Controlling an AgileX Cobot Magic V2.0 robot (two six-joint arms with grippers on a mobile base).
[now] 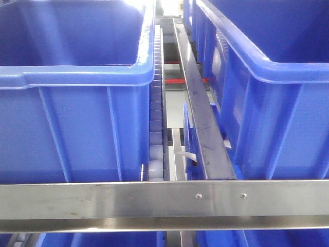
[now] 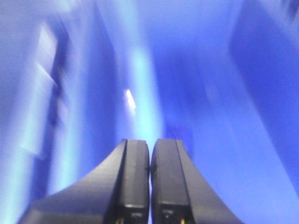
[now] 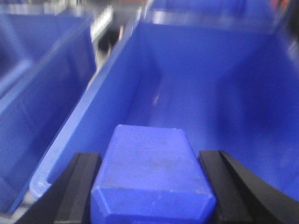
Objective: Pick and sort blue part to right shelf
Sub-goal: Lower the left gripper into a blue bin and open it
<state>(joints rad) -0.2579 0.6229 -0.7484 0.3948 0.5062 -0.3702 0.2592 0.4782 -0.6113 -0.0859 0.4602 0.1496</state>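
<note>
In the right wrist view my right gripper (image 3: 152,161) is shut on the blue part (image 3: 152,172), a blue block with bevelled edges held between the two black fingers. It hangs over the near end of a large blue bin (image 3: 210,93) whose inside is bare. In the left wrist view my left gripper (image 2: 150,144) is shut with the black fingers pressed together and nothing between them, in front of blurred blue plastic. Neither gripper shows in the front view.
The front view shows two big blue bins, one at the left (image 1: 77,72) and one at the right (image 1: 267,62), with a roller track (image 1: 156,118) and a metal rail (image 1: 203,118) between them. A steel crossbar (image 1: 164,200) spans the front. Another blue bin (image 3: 42,70) sits at the left in the right wrist view.
</note>
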